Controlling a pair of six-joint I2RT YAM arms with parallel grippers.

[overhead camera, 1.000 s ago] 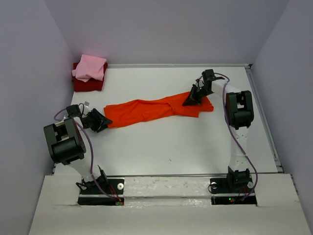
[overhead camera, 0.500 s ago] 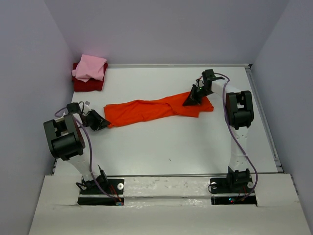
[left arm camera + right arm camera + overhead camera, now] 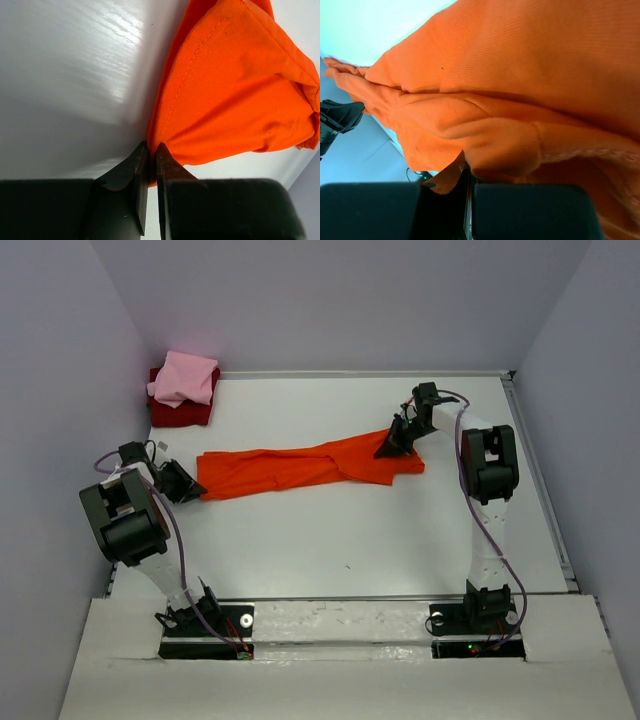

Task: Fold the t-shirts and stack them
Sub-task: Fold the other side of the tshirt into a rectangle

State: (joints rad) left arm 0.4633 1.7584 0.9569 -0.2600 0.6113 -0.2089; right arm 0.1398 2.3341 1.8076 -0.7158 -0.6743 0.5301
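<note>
Two pinches hold the orange t-shirt [image 3: 290, 468] lying lengthwise on the table [image 3: 350, 530]: left gripper [image 3: 150, 149] clenched on its left hem, right gripper [image 3: 391, 444] apparently clenched on bunched cloth at its right end.

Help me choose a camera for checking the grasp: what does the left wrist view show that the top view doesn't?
Only the left wrist view: the left gripper pinched shut on the stitched hem of the orange shirt, seen close up. Only the top view: the right gripper at the shirt's other end, and the pink shirt lying on the dark red shirt in the far left corner. Both: the orange shirt, the left gripper and the white table.
</note>
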